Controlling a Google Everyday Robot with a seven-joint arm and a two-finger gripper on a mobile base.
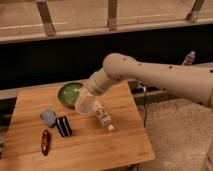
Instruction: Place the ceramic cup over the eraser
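Over the wooden table (pixel 92 148), the small white ceramic cup (pixel 84 106) is tilted, gripped by the closed end effector (pixel 88 99) (just beside the round green bowl (pixel 69 94)). The black white-striped rectangular eraser (pixel 63 126) lies lower left of it; a white boxy bottle (pixel 103 118) lies at its right.

The ceramic cup (pixel 83 107), small, plain white and tapered, hangs tilted above the counter (pixel 100 146), clamped in the end effector (pixel 87 101) at the arm's tip. The eraser (pixel 63 126), a black block with white stripes, lies flat on the counter, at about eight o'clock from the cup and apart from it.
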